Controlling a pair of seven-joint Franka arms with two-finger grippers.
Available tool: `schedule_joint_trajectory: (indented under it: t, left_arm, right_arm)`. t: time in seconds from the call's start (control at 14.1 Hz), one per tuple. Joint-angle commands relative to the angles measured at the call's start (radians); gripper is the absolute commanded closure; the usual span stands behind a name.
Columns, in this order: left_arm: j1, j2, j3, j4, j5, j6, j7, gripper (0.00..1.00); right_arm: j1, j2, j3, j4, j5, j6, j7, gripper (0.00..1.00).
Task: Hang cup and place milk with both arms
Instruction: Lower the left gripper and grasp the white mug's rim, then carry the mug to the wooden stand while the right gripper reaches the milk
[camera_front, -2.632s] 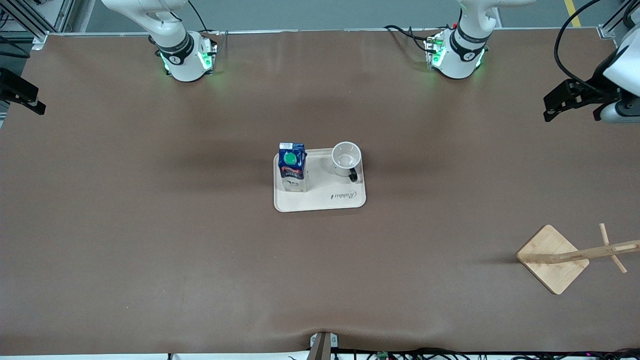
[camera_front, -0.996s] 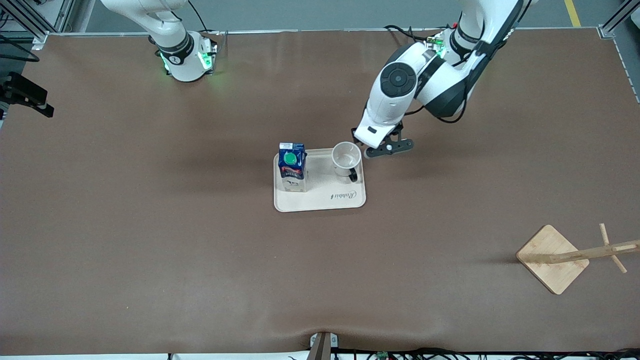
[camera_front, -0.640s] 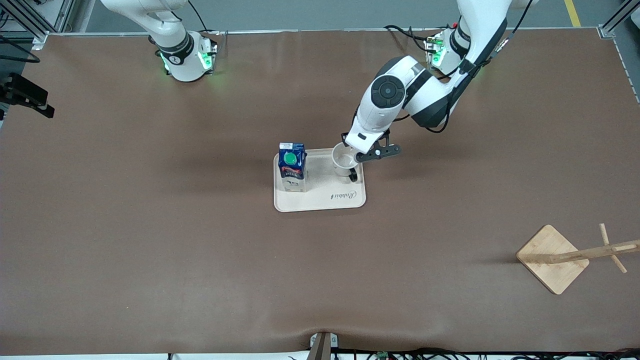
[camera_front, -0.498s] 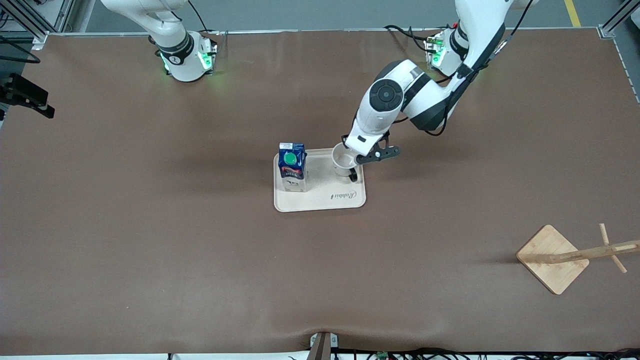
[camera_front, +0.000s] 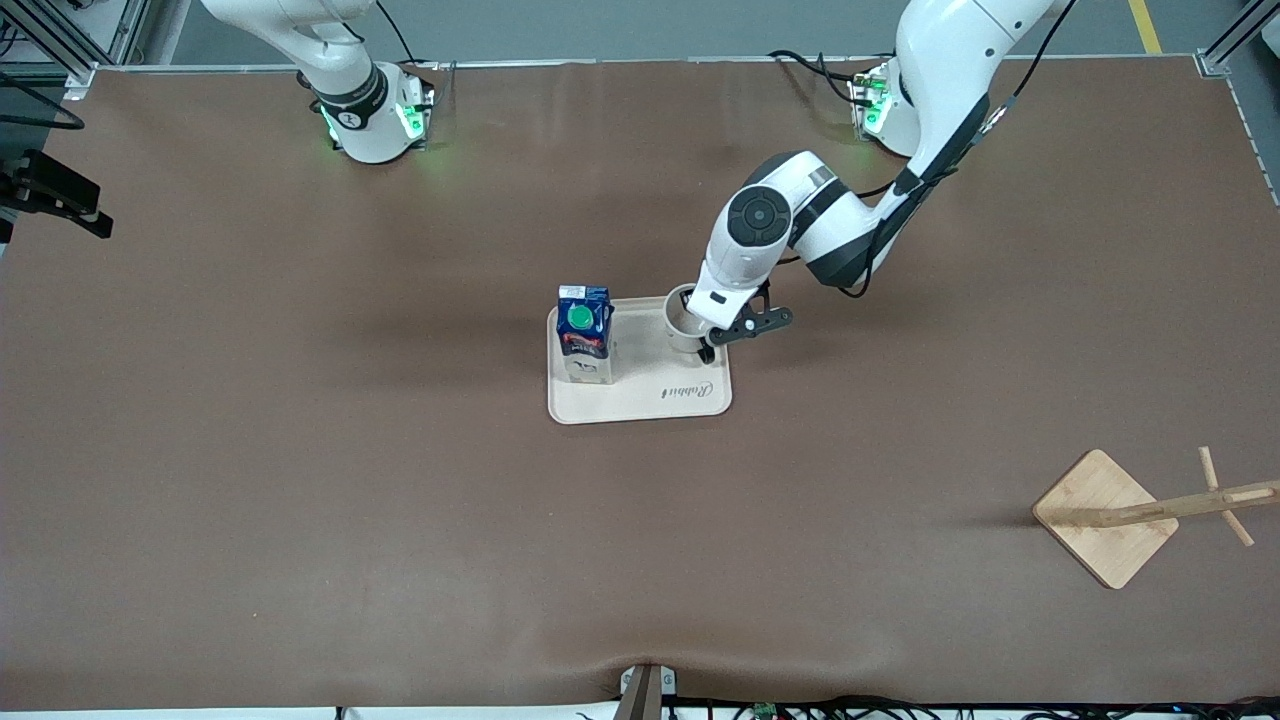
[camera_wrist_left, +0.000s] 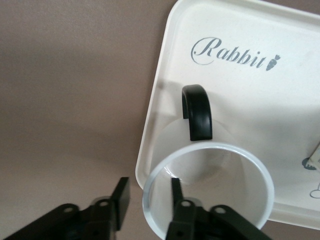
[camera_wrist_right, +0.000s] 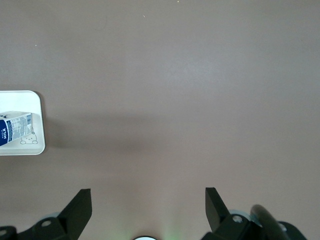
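Two task things stand on the cream tray (camera_front: 640, 402): the cup (camera_front: 684, 322) upright at the corner toward the left arm's end, its black handle (camera_wrist_left: 197, 111) pointing toward the front camera, and the milk (camera_front: 584, 333) upright at the tray's edge toward the right arm's end. The left claw (camera_wrist_left: 148, 199) straddles the cup's wall, one finger (camera_wrist_left: 176, 191) inside the rim, the other just outside; the jaws are narrowly apart, and whether they press the wall cannot be told. The right claw (camera_wrist_right: 148, 206) waits spread wide over bare tabletop (camera_front: 300, 500), away from the tray. A wooden rack (camera_front: 1105, 515) stands well apart from the tray, nearer the front camera.
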Motion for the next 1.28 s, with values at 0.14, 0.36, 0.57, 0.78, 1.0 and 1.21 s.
schedule_joint_trajectory:
  t: [0.14,0.36,0.57,0.78,1.0,1.21]
  left_arm:
    - [-0.002,0.008,0.001,0.035,0.026,-0.007,-0.020,1.00]
    - [0.005,-0.007,0.001,0.119,0.026,-0.109,0.003,1.00]
    - [0.022,-0.067,0.000,0.246,0.026,-0.322,0.046,1.00]
    - [0.123,-0.175,0.000,0.282,0.018,-0.404,0.254,1.00]
    - [0.272,-0.243,-0.005,0.309,0.009,-0.477,0.509,1.00]
    - [0.430,-0.288,-0.003,0.309,0.012,-0.497,0.745,1.00]
  right_arm:
    - [0.007,0.036,-0.009,0.020,0.005,0.007,-0.007,0.00]
    - [0.023,0.065,-0.009,0.020,-0.001,0.020,-0.008,0.00]
    - [0.015,0.178,-0.013,0.019,0.004,0.022,-0.002,0.00]
    - [0.023,0.218,-0.052,0.016,0.010,0.028,-0.062,0.00]
    - [0.055,0.226,-0.053,0.020,-0.006,0.031,-0.065,0.00]
    - [0.061,0.226,-0.052,0.019,0.023,0.028,-0.051,0.00]
